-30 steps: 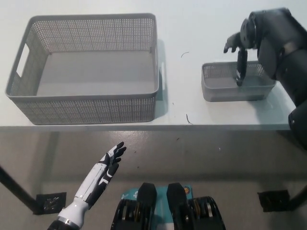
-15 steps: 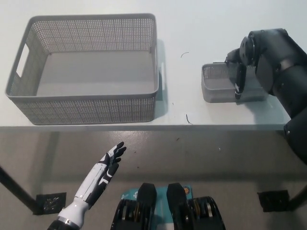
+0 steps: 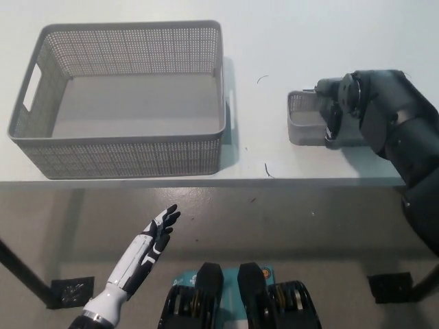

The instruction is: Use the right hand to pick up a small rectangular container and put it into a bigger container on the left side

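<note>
Your white table [image 3: 274, 41] held both gray mesh baskets (no readable labels); the right robot hand [image 3: 334, 116] gripped the small basket [image 3: 302, 120], the left robot hand [image 3: 156, 236] hung open below.

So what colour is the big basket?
Grey, with a pattern of tiny holes in its walls, seen in the head view.

Between the small container [image 3: 305, 123] and the big basket [image 3: 123, 96] you have a bare strip of tabletop [image 3: 260, 110], with only the basket's tall right wall in the way. The basket's inside is free, and the left robot hand [image 3: 156, 233] hangs below the tabletop edge, clear of that path.
</note>
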Motion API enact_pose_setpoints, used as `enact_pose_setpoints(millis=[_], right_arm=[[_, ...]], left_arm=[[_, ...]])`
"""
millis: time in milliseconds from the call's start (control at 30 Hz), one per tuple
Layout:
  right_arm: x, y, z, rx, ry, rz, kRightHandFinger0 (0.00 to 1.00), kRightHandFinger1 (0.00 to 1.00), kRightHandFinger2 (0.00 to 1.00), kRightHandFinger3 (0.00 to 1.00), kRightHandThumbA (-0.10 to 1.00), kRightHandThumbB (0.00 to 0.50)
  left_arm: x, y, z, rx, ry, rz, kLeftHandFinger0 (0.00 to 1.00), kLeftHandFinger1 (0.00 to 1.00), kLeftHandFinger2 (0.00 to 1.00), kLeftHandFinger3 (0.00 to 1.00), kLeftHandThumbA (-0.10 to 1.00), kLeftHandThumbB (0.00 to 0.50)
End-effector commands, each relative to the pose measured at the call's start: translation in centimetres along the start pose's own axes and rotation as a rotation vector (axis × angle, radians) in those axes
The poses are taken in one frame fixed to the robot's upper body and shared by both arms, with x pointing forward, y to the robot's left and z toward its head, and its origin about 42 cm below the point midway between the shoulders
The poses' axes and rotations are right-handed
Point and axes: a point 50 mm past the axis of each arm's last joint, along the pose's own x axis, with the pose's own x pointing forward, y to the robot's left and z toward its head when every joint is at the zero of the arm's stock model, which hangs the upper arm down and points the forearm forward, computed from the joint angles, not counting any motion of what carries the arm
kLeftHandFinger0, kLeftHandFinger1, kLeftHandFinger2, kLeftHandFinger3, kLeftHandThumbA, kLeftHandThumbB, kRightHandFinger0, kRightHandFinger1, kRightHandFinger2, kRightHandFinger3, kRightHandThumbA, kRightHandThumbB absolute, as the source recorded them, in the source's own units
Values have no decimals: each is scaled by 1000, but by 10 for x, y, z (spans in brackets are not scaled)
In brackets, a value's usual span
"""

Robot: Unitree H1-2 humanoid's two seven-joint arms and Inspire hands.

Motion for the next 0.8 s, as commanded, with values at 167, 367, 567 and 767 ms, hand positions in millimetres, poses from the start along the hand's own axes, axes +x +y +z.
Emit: enact_pose_setpoints(millis=[167,367,567,767], right_arm=[[-19,-53,-15,90,-151,-529,119,373,602,590,-100,169],[-50,-115,-31,109,-185,-672,27,390,728,763,-100,148],[-93,-176,-47,151,-235,-843,43,484,840,898,-100,143],[-147,-238,-48,180,-294,-981,76,483,806,949,-100,140]], left_arm=[[12,9,16,37,-88,-13,1000,1000,1000,1000,1000,278],[13,11,17,42,-89,-15,1000,1000,1000,1000,1000,266],[11,10,16,45,-81,-15,1000,1000,1000,1000,1000,270],[11,10,14,46,-77,-16,1000,1000,1000,1000,1000,261]])
